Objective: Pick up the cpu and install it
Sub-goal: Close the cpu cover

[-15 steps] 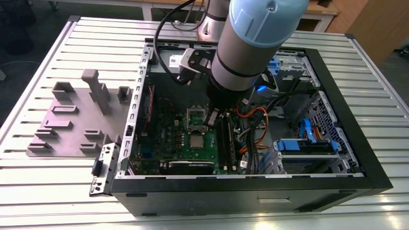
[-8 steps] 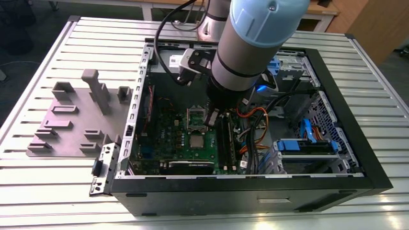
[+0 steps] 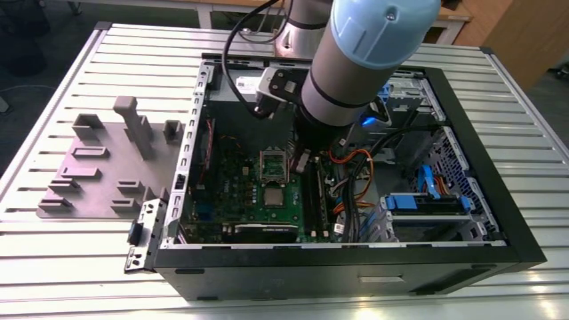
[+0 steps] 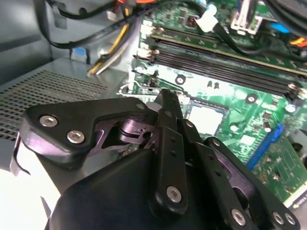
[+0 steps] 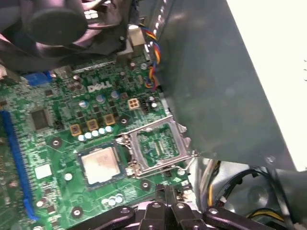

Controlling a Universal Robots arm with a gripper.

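Hand [image 5: 168, 190]: fingers together, nothing clamped between them. Hangs low over motherboard [image 5: 57, 139] inside open case [image 3: 356, 277] on worktop [image 3: 80, 267].
Cpu [image 5: 99, 164]: lies flat in socket on motherboard, silver top up. Near hand tips, off to one side, not touching.
Frame [image 5: 158, 146]: swung open, just beside cpu, directly ahead of hand tips and closer to them than cpu.
Grey box [image 5: 216, 86]: beyond frame, on side away from cpu.
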